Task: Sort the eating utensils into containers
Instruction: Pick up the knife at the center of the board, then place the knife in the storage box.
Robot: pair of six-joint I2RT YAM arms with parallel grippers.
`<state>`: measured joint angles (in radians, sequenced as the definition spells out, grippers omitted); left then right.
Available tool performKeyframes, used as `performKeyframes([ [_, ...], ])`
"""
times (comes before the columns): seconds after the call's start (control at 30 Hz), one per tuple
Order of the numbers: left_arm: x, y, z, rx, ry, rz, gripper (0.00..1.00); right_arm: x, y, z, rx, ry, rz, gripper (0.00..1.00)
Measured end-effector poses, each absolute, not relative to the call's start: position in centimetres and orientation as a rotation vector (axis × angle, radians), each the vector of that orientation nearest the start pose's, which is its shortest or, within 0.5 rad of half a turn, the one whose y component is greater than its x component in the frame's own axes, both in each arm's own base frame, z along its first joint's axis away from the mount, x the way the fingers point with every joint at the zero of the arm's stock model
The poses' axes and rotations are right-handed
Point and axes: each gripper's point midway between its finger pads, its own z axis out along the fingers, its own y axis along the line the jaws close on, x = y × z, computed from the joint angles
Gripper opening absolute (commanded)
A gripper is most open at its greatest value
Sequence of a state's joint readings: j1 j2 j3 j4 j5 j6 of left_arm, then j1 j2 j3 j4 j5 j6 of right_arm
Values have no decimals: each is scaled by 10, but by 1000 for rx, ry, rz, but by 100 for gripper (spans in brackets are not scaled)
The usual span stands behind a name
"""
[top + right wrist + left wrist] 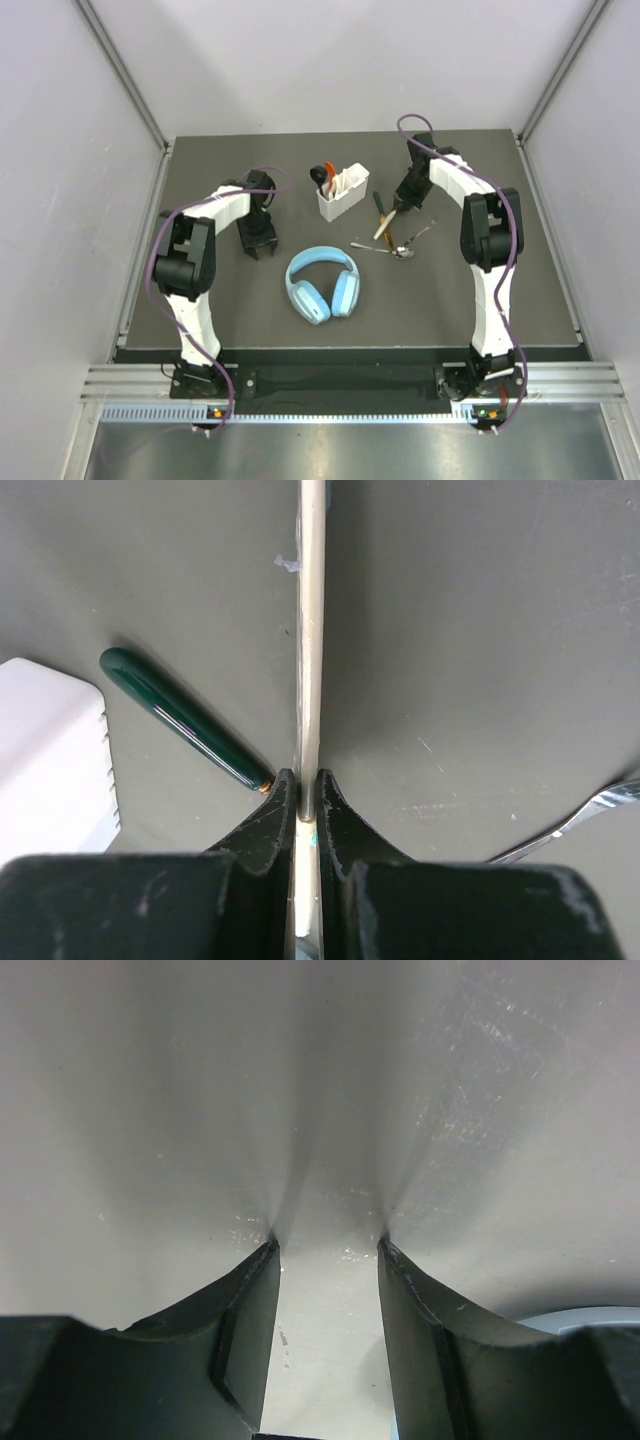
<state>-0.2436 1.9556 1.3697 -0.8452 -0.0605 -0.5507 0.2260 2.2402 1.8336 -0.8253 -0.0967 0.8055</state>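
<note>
The right hand (308, 780) is clenched on the slim shaft of a cream-handled utensil (312, 630), just to the right of the white caddy (348, 190) on the dark surface (200, 310). Both fingers press the shaft from either side. Whether the utensil rests on the surface cannot be told. A green-handled utensil (180, 712) lies flat between the caddy and the gripped piece, with its green handle ending just beside the right hand's fingers. Two metal utensils (403, 250) lie crossed on the surface, farther right of the caddy and nearer the arm bases. The caddy holds an orange-red spoon (329, 170) and a black spoon (318, 177), standing up at its left end. The left hand (328, 1243), to the left of the caddy, hangs released, its fingers apart around nothing. Light-blue headphones (322, 283) lie on the near side of the caddy, apart from it.
</note>
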Motion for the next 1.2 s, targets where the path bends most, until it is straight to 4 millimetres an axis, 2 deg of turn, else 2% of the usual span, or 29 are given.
performKeyframes([
  [0.13, 343, -97, 19, -462, 2958, 5, 49, 465, 154, 38, 782, 2755, 359, 0],
  [0.3, 344, -97, 19, -458, 2965, 6, 49, 470, 142, 45, 706, 2737, 268, 0],
  [0.37, 345, -98, 19, -459, 2966, 4, 49, 478, 138, 57, 663, 2711, 244, 0],
  [0.43, 345, -98, 19, -458, 2966, 4, 49, 491, 139, 77, 590, 2655, 251, 0],
  [0.57, 345, -98, 19, -457, 2965, 3, 49, 506, 143, 119, 432, 2539, 270, 0],
  [0.7, 345, -98, 19, -456, 2966, 4, 49, 519, 166, 161, 224, 2417, 280, 0],
  [0.87, 346, -97, 19, -443, 2971, 8, 49, 535, 214, 213, -27, 2236, 301, 0],
  [1.03, 346, -97, 19, -435, 2972, 10, 49, 543, 241, 234, -154, 2111, 273, 0],
  [1.2, 346, -97, 19, -433, 2971, 14, 49, 556, 243, 252, -185, 2011, 217, 0],
])
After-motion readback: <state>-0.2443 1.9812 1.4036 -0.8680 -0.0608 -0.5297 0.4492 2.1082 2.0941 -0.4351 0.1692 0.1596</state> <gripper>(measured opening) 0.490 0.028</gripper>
